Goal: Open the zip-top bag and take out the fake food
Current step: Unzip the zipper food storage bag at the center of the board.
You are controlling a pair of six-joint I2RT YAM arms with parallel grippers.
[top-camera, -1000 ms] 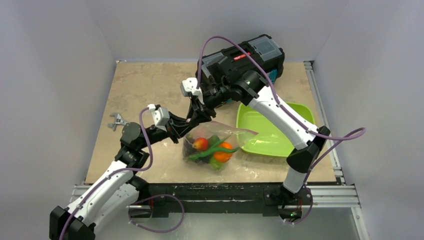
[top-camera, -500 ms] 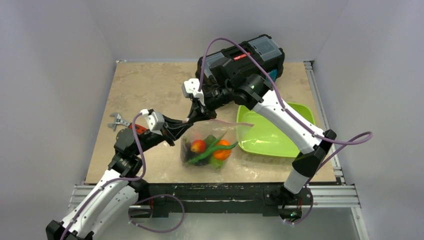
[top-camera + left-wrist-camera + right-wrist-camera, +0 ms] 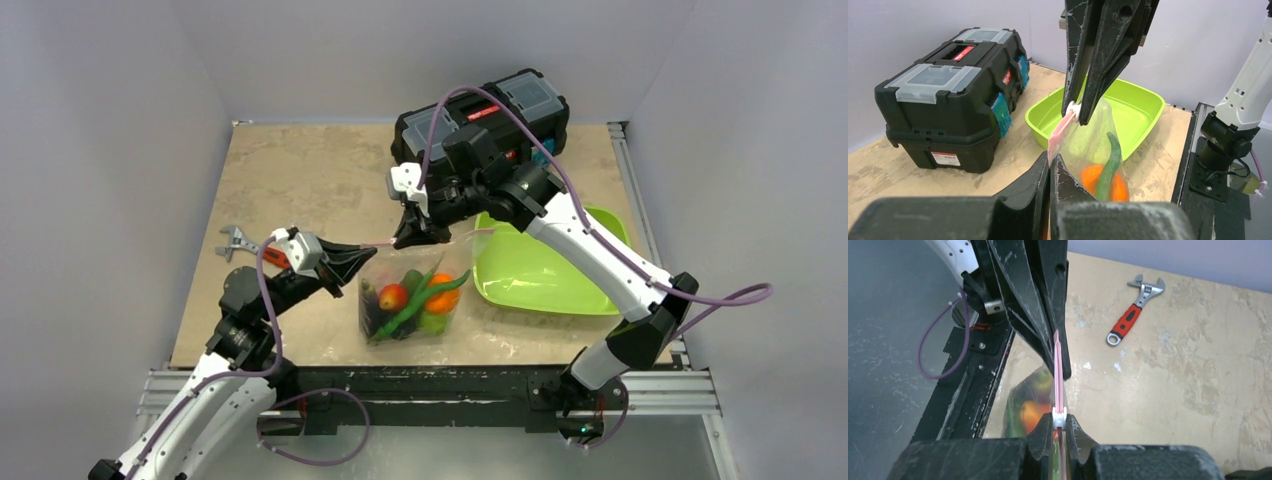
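The zip-top bag (image 3: 432,268) hangs upright between my two grippers, just above the table, with its pink zip strip (image 3: 1058,365) stretched taut along the top. Inside lies the fake food (image 3: 412,300): an orange (image 3: 1091,181), a long green bean (image 3: 1111,159), a red fruit and green pieces. My left gripper (image 3: 1051,159) is shut on the strip's left end, also visible from above (image 3: 366,251). My right gripper (image 3: 1059,420) (image 3: 418,238) is shut on the small white slider (image 3: 1059,416) riding on the strip, a short way right of the left gripper.
A lime green tray (image 3: 545,275) sits right of the bag, under the right arm. A black toolbox (image 3: 505,105) stands at the back. A red-handled wrench (image 3: 1132,310) lies at the table's left side. Grey walls enclose the table.
My right gripper has shut on the slider and shifted right. The left gripper has drawn slightly left, and the bag now hangs more upright with its zip strip taut.
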